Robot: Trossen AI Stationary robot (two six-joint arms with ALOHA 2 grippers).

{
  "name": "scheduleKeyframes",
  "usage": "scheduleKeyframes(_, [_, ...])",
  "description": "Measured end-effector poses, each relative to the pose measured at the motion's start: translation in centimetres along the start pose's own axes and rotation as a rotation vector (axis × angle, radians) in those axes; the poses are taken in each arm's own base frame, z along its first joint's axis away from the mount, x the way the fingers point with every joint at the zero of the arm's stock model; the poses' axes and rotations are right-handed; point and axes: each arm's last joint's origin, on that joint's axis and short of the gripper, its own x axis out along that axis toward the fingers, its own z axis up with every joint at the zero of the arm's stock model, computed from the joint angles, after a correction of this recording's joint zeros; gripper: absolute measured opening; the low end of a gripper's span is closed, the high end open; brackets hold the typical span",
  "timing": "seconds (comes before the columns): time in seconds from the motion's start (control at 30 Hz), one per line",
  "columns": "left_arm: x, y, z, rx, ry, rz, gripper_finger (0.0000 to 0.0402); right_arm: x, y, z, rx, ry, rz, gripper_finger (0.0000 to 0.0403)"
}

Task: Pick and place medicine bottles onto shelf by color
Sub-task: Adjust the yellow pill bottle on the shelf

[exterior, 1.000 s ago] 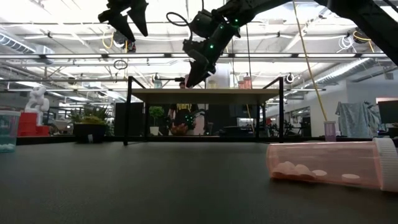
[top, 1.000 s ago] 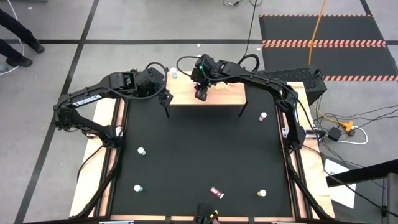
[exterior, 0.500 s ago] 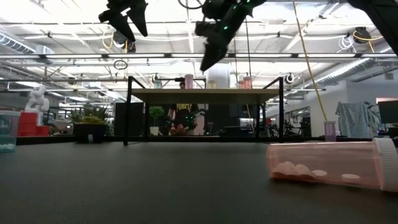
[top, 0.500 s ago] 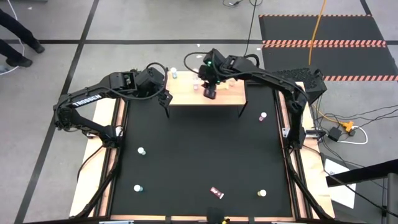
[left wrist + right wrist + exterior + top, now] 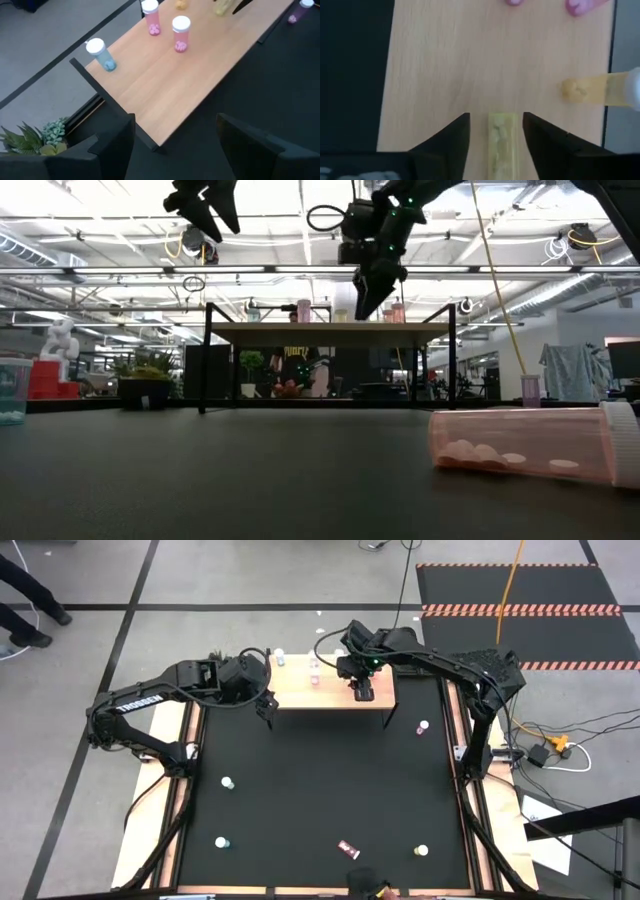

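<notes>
A black table [image 5: 320, 790] stands on a grey floor marked with dark lines; beyond it, the low view looks into a wide workshop hall with ceiling lights. The shelf [image 5: 330, 690], a pale wooden board on thin dark legs, sits at the table's far edge. A small potted plant [image 5: 30, 142] shows beside the shelf's left end.

On the shelf stand small clear bottles with white caps: a blue bottle [image 5: 101, 53] near the far left corner and two pink bottles [image 5: 151, 19] further along. A yellow bottle [image 5: 597, 90] stands toward the right end. More bottles are scattered over the table, and one pink bottle [image 5: 530, 442] lies on its side near the front edge.

The right gripper [image 5: 362, 690] hangs over the shelf's right half, its fingers [image 5: 447, 140] apart with a second yellow bottle [image 5: 502, 142] between them, not visibly pressed. The left gripper [image 5: 266, 703] hovers by the shelf's left front corner, fingers spread, holding nothing.
</notes>
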Motion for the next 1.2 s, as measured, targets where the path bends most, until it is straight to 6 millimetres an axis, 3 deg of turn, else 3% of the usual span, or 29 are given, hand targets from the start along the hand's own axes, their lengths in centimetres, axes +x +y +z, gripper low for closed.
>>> scheduleKeyframes(0.17, [-0.1, -0.4, -0.1, 0.011, -0.001, -0.011, 0.0273, 1.0, 0.2, -0.6, -0.009, 0.013, -0.066, 0.0234])
scheduleKeyframes(0.33, [-0.2, -0.4, -0.1, 0.012, -0.001, -0.012, 0.0273, 1.6, 0.4, -1.1, 0.002, 0.039, -0.077, 0.0243])
scheduleKeyframes(0.83, [-0.2, -0.4, -0.1, 0.013, -0.001, -0.011, 0.0273, 1.7, 0.6, -1.3, 0.033, 0.057, -0.055, 0.0096])
scheduleKeyframes(1.03, [-0.1, -0.4, -0.1, 0.021, -0.001, -0.011, 0.0273, 0.8, 0.8, -1.1, 0.06, 0.034, -0.072, 0.0095])
scheduleKeyframes(1.2, [-0.2, -0.6, 0.4, 0.092, -0.051, -0.027, 0.0273, -2.3, 1.6, -0.3, 0.23, -0.158, 0.029, 0.0104])
